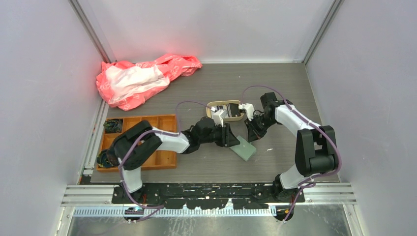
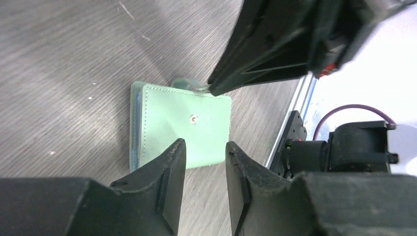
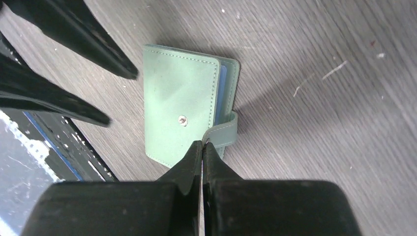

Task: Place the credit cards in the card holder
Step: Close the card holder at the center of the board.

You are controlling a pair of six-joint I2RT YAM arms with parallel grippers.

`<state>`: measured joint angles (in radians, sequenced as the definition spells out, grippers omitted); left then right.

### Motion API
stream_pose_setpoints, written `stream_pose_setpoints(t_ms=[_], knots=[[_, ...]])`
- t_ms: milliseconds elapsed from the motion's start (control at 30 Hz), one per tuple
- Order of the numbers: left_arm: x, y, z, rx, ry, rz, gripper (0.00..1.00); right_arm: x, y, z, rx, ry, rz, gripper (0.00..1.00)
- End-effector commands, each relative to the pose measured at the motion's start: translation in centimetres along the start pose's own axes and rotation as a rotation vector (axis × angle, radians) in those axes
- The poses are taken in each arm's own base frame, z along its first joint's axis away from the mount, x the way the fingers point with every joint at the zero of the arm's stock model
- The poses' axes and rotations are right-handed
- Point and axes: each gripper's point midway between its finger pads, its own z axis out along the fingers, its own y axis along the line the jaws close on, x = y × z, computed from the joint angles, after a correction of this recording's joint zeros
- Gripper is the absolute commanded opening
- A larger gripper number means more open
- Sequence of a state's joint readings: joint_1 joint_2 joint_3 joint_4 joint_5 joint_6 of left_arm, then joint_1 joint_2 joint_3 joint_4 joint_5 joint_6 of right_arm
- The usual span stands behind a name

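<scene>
Two wrist views showed what the top view could not. The card holder [image 3: 179, 93] lay shut and flat on the desk [image 3: 319, 123], sage-green with stitched edges. It had a metal snap stud [image 3: 182, 119] on its cover, blue pocket edges [image 3: 222, 81] along one side, and its strap [image 3: 225, 132] curling round that side. The right jaws were pressed together, tips at the strap; whether they pinched it was unclear. The left jaws stood spread at the opposite side, gripping nothing. Only the top view took in the beige tray [image 1: 212, 105] beyond the holder and the orange tray [image 1: 162, 160] to the left.
</scene>
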<state>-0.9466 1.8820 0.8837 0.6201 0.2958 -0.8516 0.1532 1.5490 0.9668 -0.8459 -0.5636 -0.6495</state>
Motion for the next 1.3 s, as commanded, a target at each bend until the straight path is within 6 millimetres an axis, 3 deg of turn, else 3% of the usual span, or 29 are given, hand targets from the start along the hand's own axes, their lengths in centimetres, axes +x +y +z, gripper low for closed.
stream_pose_setpoints(t_ms=[0, 100, 267, 667, 1033, 1267], knots=[[-5.1, -2.6, -3.0, 0.041, -0.226, 0.246, 0.37, -3.2, 0.8, -1.4, -0.027, -0.122, -0.246, 0.01], [-4.8, -1.2, -4.0, 0.021, -0.241, 0.250, 0.38, -4.2, 0.9, -1.3, -0.032, -0.131, -0.334, 0.01], [-3.6, 0.1, -3.6, 0.047, -0.172, 0.132, 0.36, -4.8, 1.8, -0.2, -0.064, -0.095, -0.447, 0.01], [-0.5, 3.4, -2.3, -0.089, -0.017, -0.006, 0.35, -2.5, 2.7, 1.8, -0.063, -0.047, -0.525, 0.04], [1.4, 3.2, -2.1, -0.117, 0.057, -0.025, 0.35, -1.3, 4.2, 3.2, -0.088, -0.016, -0.544, 0.06], [3.4, 4.2, -2.4, -0.193, 0.134, -0.023, 0.33, -0.6, 4.7, 3.3, -0.083, -0.001, -0.516, 0.16]])
